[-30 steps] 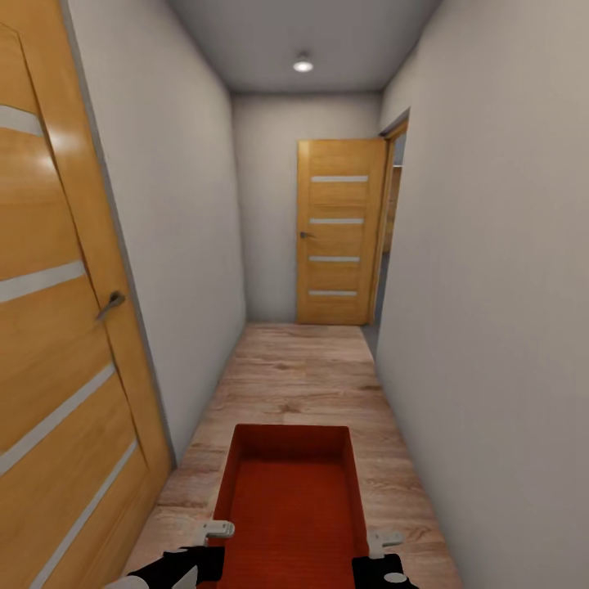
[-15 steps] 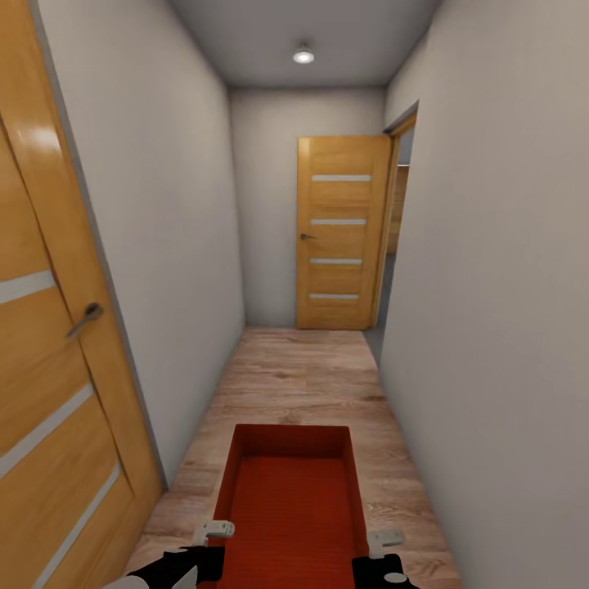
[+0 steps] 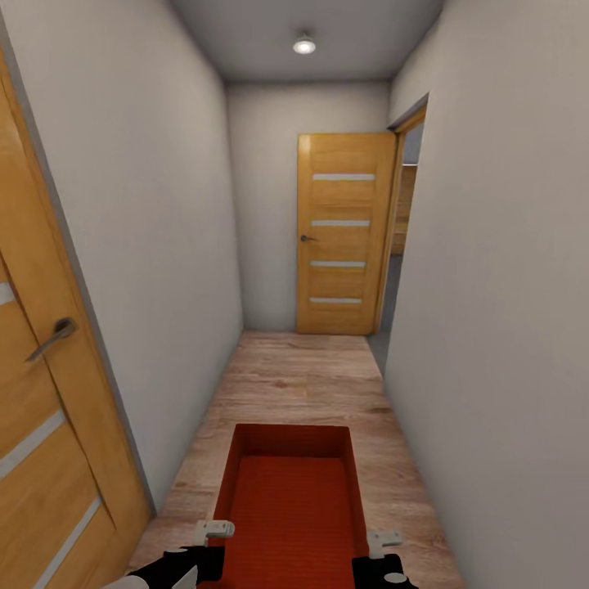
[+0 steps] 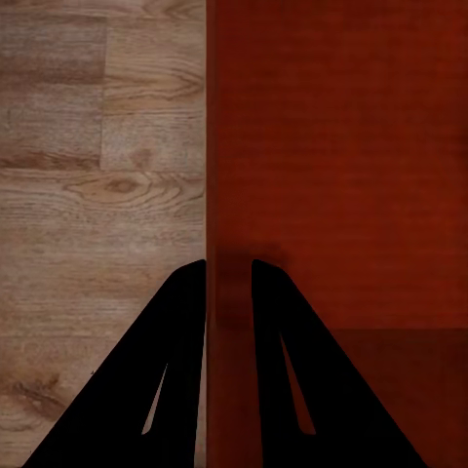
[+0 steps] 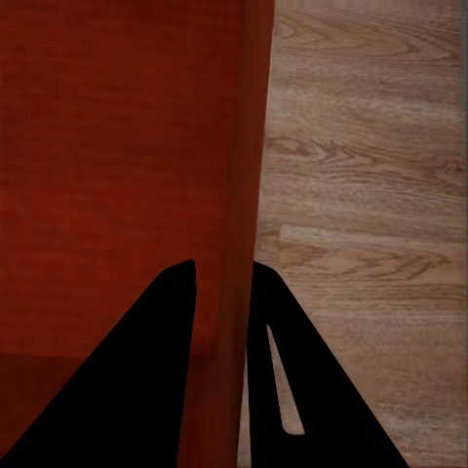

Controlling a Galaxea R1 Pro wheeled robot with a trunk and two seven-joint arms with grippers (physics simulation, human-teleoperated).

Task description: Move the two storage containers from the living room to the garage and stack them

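Container (image 3: 290,515) between both hands — left hand (image 4: 229,278), right hand (image 5: 222,278) — above hallway floor (image 3: 303,384).

Orange-red open-top bin (image 3: 294,507), empty, level, lengthwise ahead, held above wood floor; low plain walls, flat base.

Ceiling spotlight (image 3: 304,46) bright; soft even light, slightly blurry render

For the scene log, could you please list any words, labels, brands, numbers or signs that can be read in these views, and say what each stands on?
None: no view carries any readable text.
The storage container, clamped by the left gripper and right gripper: plain orange-red walls, no label.
The far wooden door: pale horizontal stripes, no lettering.
The near door: a handle and stripes, no sign.
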